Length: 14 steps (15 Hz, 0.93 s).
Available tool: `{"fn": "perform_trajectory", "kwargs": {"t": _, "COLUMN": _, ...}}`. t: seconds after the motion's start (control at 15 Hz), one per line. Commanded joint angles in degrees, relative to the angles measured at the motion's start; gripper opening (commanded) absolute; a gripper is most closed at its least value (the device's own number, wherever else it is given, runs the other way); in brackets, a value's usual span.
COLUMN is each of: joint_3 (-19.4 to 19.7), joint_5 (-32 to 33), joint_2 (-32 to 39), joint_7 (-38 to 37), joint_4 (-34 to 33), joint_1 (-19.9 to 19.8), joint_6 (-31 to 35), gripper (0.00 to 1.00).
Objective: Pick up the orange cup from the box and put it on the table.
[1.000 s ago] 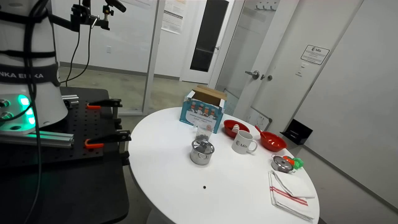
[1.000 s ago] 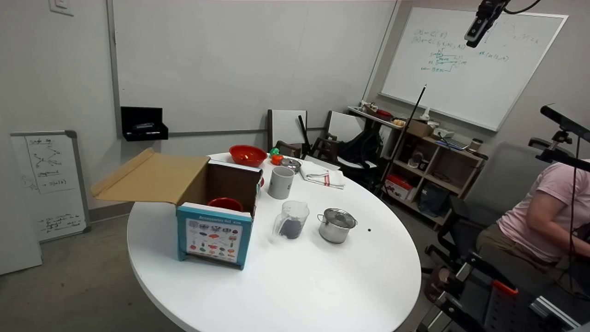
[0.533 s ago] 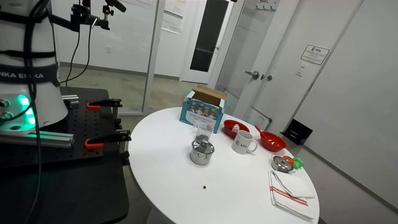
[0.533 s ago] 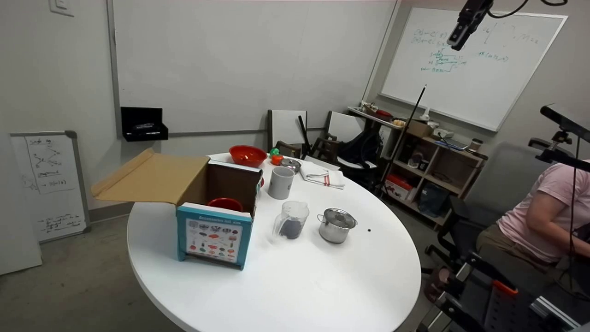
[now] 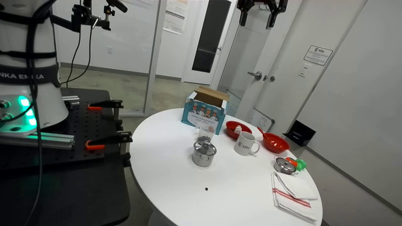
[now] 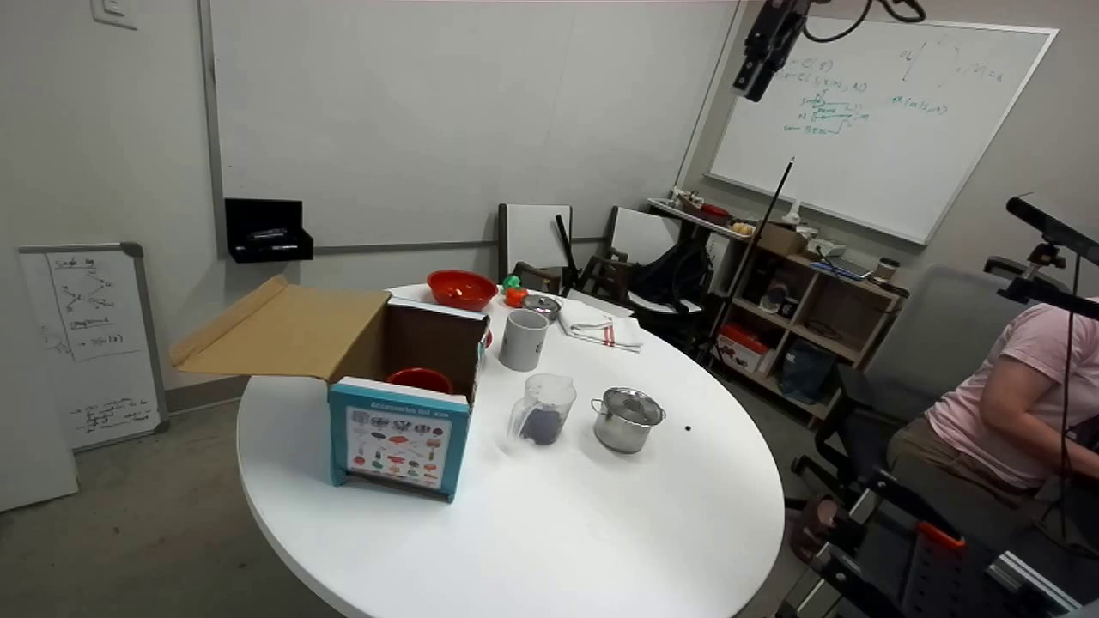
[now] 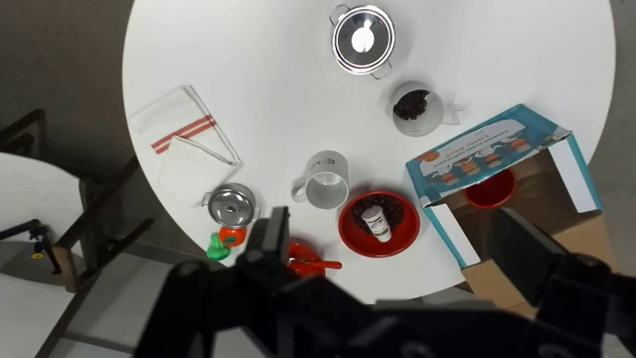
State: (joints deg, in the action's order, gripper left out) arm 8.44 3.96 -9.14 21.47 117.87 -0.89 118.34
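The orange cup (image 6: 419, 379) is a red-orange round cup inside the box (image 6: 399, 442). Only its rim and upper inside show, also in the wrist view (image 7: 492, 190); the box wall hides it in an exterior view (image 5: 202, 114). The box has blue printed sides and stands upright near the edge of the white round table (image 6: 558, 541) with its brown flap open. My gripper (image 5: 256, 25) is open and empty, high above the table. In the wrist view its fingers (image 7: 390, 236) are wide apart, one over the box opening and one over a red bowl.
Beside the box stand a clear jug with dark beans (image 7: 417, 110), a lidded metal pot (image 7: 362, 40), a white mug (image 7: 325, 181) and a red bowl with beans (image 7: 377, 223). A second red bowl (image 5: 276, 142), small pot (image 5: 285, 165) and towel (image 5: 295, 194) lie farther along.
My gripper has moved left in an exterior view and come down into the top of the other exterior picture. The cup, box and other objects have not moved.
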Motion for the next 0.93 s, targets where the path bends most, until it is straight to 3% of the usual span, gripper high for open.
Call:
{"fn": "perform_trajectory", "kwargs": {"t": 0.0, "joint_3": -3.7, "joint_5": -1.9, "joint_2": 10.7, "joint_7": -0.1, "joint_4": -8.2, "joint_1": 1.5, "joint_6": -2.1, "gripper": 1.00}}
{"fn": "perform_trajectory", "kwargs": {"t": 0.33, "joint_3": -9.5, "joint_5": -0.2, "joint_2": 20.8, "joint_7": 1.1, "joint_4": -12.3, "joint_1": 3.5, "joint_6": -3.7, "gripper": 1.00}}
{"fn": "perform_trajectory", "kwargs": {"t": 0.6, "joint_3": -11.7, "joint_5": 5.5, "joint_2": 26.9, "joint_7": -6.3, "joint_4": -14.0, "joint_1": 6.1, "joint_6": 2.4, "gripper": 1.00}}
{"fn": "perform_trajectory", "kwargs": {"t": 0.67, "joint_3": -12.0, "joint_5": 2.9, "joint_2": 23.7, "joint_7": -3.5, "joint_4": -10.7, "joint_1": 4.7, "joint_6": 1.6, "gripper": 1.00}}
{"fn": "perform_trajectory", "kwargs": {"t": 0.87, "joint_3": -12.3, "joint_5": 4.5, "joint_2": 26.4, "joint_7": -5.6, "joint_4": -12.4, "joint_1": 5.8, "joint_6": 2.5, "gripper": 1.00}}
